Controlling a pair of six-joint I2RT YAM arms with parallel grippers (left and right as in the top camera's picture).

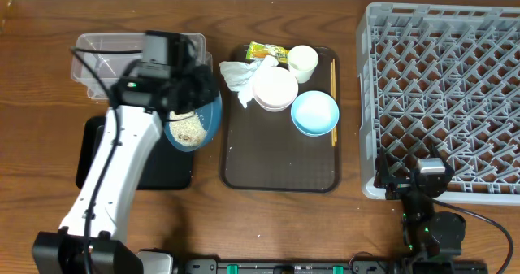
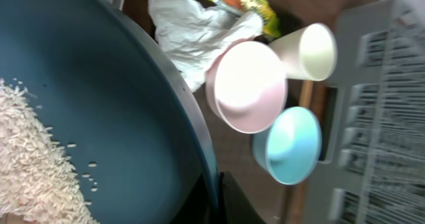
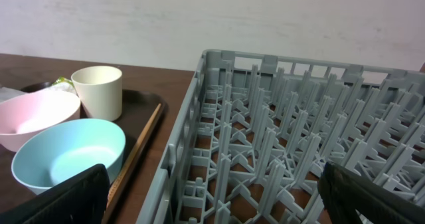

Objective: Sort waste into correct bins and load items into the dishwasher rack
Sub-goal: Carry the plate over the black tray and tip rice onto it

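Observation:
My left gripper [image 1: 193, 89] is shut on the rim of the large dark-blue dish [image 1: 207, 121], held between the clear tub [image 1: 106, 50] and the black tray [image 1: 175, 170]. White rice crumbs [image 1: 188, 128] lie in the dish, as the left wrist view shows [image 2: 26, 164], with the fingers [image 2: 216, 199] clamped on the rim. On the brown serving tray [image 1: 276, 164] are the napkin [image 1: 240, 76], wrapper [image 1: 268, 51], cream cup [image 1: 303, 63], pink bowl [image 1: 275, 89], light-blue bowl [image 1: 314, 113] and chopsticks [image 1: 333, 91]. My right gripper [image 3: 219, 197] is open and empty at the front left corner of the grey rack [image 1: 443, 95].
The left arm covers much of the black tray and part of the clear tub. The right wrist view shows the rack's pegs [image 3: 299, 131] straight ahead, with the cup [image 3: 98, 91], pink bowl [image 3: 33, 117] and light-blue bowl [image 3: 66, 157] to its left.

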